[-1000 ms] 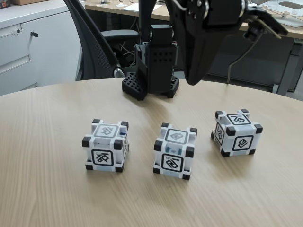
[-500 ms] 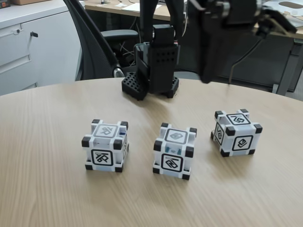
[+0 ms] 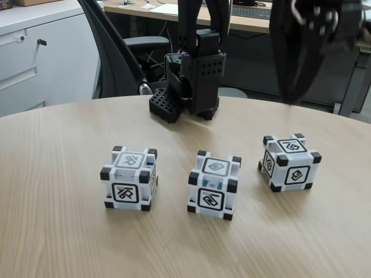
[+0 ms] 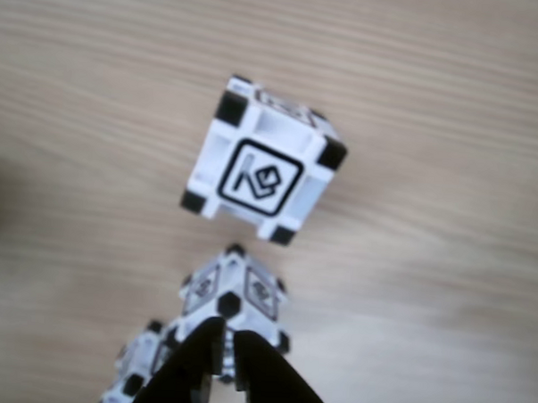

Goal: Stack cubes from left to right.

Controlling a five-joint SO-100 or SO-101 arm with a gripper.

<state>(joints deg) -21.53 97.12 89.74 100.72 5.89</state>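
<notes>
Three white-grey cubes with black corners stand in a row on the wooden table (image 3: 58,243) in the fixed view: a left cube (image 3: 128,178), a middle cube (image 3: 213,185) and a right cube (image 3: 289,162). My black gripper (image 3: 288,95) hangs in the air above and behind the right cube, touching none of them. Its fingers are together with nothing between them. In the other view my gripper (image 4: 227,338) enters from the bottom edge. One cube (image 4: 264,161) lies large below it, a second cube (image 4: 234,294) sits just past the fingertips, and a third cube (image 4: 136,374) is partly hidden.
The arm's black base (image 3: 188,81) stands at the table's far edge behind the cubes. An office chair (image 3: 116,52) and white cabinets (image 3: 35,52) lie beyond the table. Bare wood surrounds the cubes at the front and both sides.
My gripper has swung to the right in the fixed view, from above the gap behind the middle cube to above the right cube. The cubes have not moved.
</notes>
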